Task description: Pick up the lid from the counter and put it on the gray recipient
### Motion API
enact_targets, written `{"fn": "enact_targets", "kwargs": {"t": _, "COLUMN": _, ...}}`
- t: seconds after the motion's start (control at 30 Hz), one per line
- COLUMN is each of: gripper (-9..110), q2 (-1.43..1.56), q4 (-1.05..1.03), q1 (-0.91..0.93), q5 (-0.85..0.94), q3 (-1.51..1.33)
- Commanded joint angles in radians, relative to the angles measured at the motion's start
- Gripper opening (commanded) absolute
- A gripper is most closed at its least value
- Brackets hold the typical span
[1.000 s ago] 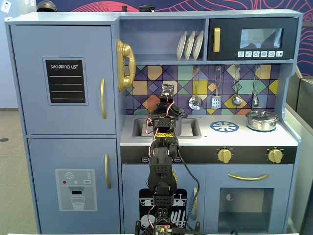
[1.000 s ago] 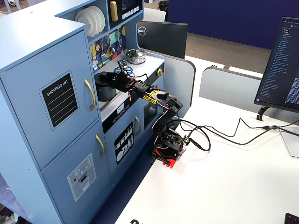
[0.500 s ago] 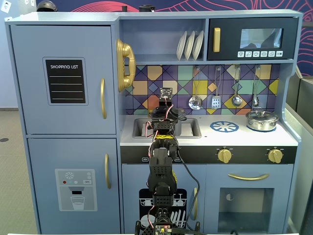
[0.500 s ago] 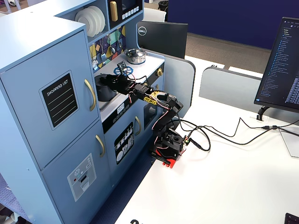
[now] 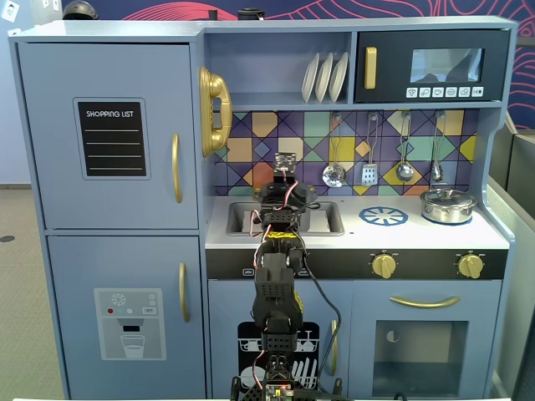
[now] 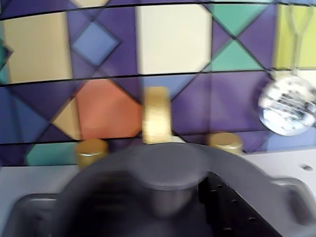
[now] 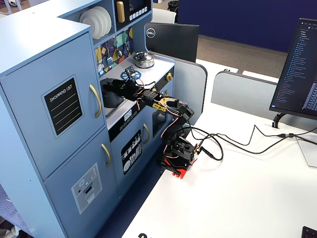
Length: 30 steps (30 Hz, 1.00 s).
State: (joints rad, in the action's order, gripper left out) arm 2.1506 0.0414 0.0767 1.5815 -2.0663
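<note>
Wrist view: lid fills lower frame, blurry, over gray recipient at the sink; seems nearly placed. My claw, can't tell if gripping. Release left.

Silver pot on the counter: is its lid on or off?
On. In a fixed view the silver pot carries its shiny lid with the knob up, right of the burner ring.

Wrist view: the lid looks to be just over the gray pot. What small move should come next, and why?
Probably lower the lid straight down a little. In the wrist view it lies centred over the pot, and the sink's taps show on both sides, so no sideways correction seems needed. The picture is too blurred to tell whether the rim already touches.
</note>
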Motion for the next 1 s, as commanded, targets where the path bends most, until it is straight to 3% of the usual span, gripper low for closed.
{"fn": "enact_targets", "kwargs": {"t": 0.0, "gripper": 43, "q2": 0.126, "q4": -0.074, "q1": 0.035, "q5": -0.029, "q3": 0.011}}
{"fn": "enact_targets", "kwargs": {"t": 0.13, "gripper": 41, "q2": 0.314, "q4": -0.302, "q1": 0.011, "q5": -0.037, "q3": 0.069}}
{"fn": "enact_targets", "kwargs": {"t": 0.3, "gripper": 32, "q2": 0.658, "q4": -0.787, "q1": -0.021, "q5": -0.049, "q3": 0.057}}
{"fn": "enact_targets", "kwargs": {"t": 0.47, "gripper": 0, "q2": 0.965, "q4": -1.094, "q1": -0.037, "q5": -0.064, "q3": -0.175}}
{"fn": "enact_targets", "kwargs": {"t": 0.57, "gripper": 0, "q2": 1.022, "q4": -1.117, "q1": -0.034, "q5": -0.146, "q3": -0.347}}
{"fn": "enact_targets", "kwargs": {"t": 0.67, "gripper": 0, "q2": 0.999, "q4": -1.091, "q1": -0.029, "q5": -0.114, "q3": -0.531}}
{"fn": "enact_targets", "kwargs": {"t": 0.87, "gripper": 0, "q2": 0.888, "q4": -0.801, "q1": -0.046, "q5": -0.094, "q3": -0.887}}
{"fn": "enact_targets", "kwargs": {"t": 0.97, "gripper": 0, "q2": 0.893, "q4": -0.876, "q1": -0.081, "q5": -0.118, "q3": -0.933}}
